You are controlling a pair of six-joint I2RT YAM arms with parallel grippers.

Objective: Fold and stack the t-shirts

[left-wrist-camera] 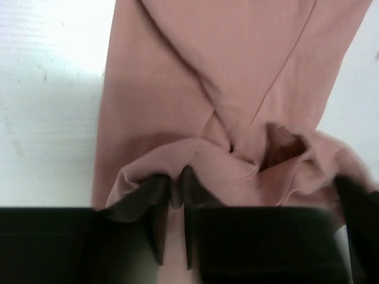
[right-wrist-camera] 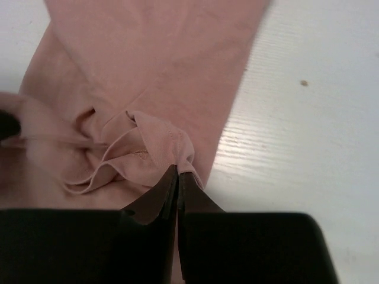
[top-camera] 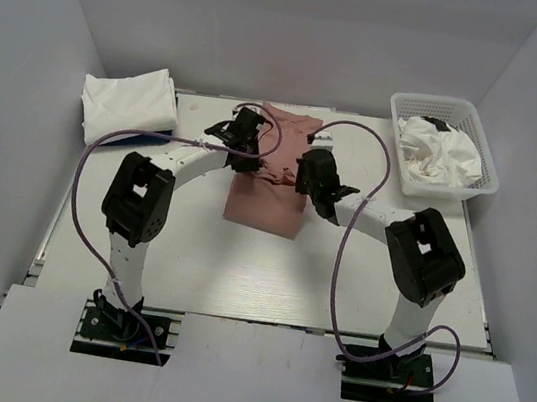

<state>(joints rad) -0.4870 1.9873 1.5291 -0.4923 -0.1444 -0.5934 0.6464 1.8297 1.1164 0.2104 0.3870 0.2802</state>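
The dusty-pink t-shirt (top-camera: 266,201) lies as a long strip at the table's middle, its print hidden. My left gripper (top-camera: 249,139) is loosening on a bunched fold of the pink t-shirt (left-wrist-camera: 237,71) at its left side. My right gripper (top-camera: 304,178) is shut on the pink t-shirt's hem (right-wrist-camera: 160,53) at its right side. Both hold the cloth lifted and gathered over the strip's middle. A folded white t-shirt (top-camera: 129,102) over a blue one lies at the back left. Crumpled white t-shirts (top-camera: 440,151) fill the basket.
A white mesh basket (top-camera: 451,109) stands at the back right. Purple cables loop from both arms over the table (top-camera: 237,277). White walls close in the left, back and right sides.
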